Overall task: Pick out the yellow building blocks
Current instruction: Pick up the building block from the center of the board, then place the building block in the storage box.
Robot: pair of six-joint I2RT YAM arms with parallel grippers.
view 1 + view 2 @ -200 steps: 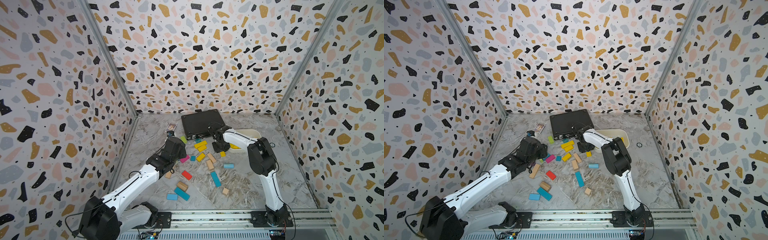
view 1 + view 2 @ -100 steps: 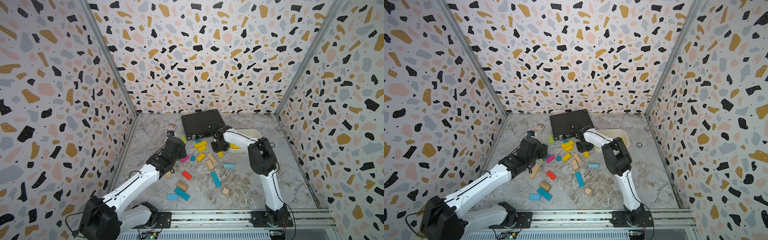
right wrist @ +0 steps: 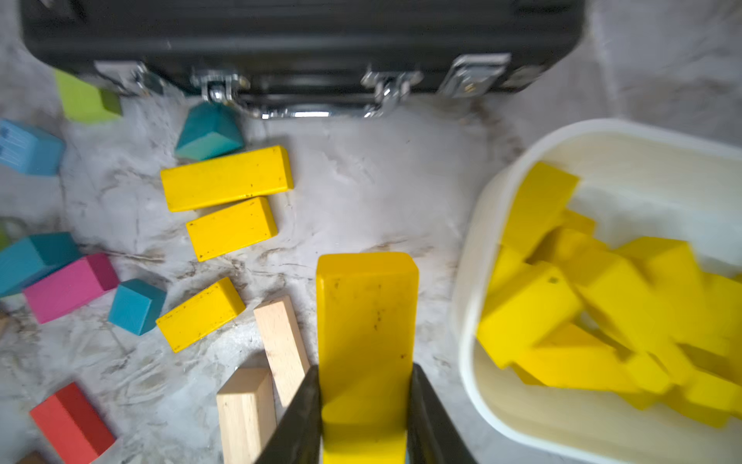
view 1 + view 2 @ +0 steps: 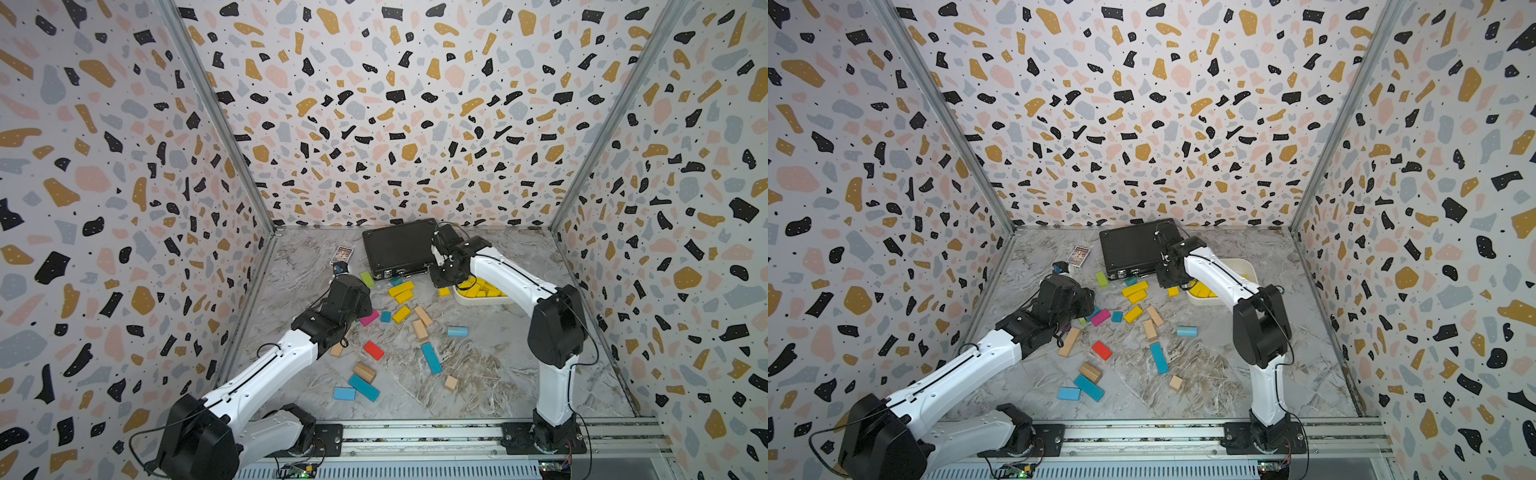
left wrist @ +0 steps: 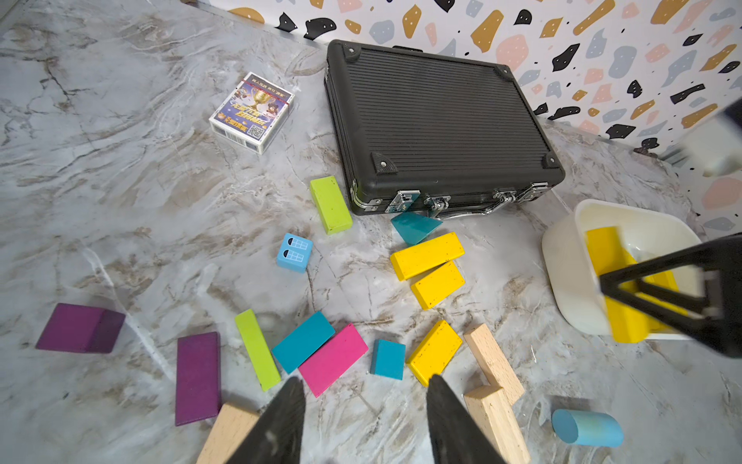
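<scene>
- Case [image 5: 433, 120], black, ribbed, closed, lies flat near back wall.
- White tub [image 3: 467, 321] near its latch side, w/ heap of yellow blocks [image 3: 582, 305] inside.
- R gripper [image 3: 364, 369] clamped on yellow bar [image 3: 365, 313]; bar sticks out fwd, just beside tub rim, outside it.
- L gripper [image 5: 365, 379] jaws apart, nothing btwn them, above pink block [image 5: 333, 359].
- 3 loose yellow blocks [image 5: 427, 256] on floor btwn case and tan blocks [image 5: 492, 361].

Bright even light, soft shadows, right wrist view blurred (motion smear), wide-angle bowing at edges

yellow blocks [image 3: 626, 305] in bin [image 3: 469, 321] blurred, case [image 3: 281, 32] cropped
</scene>
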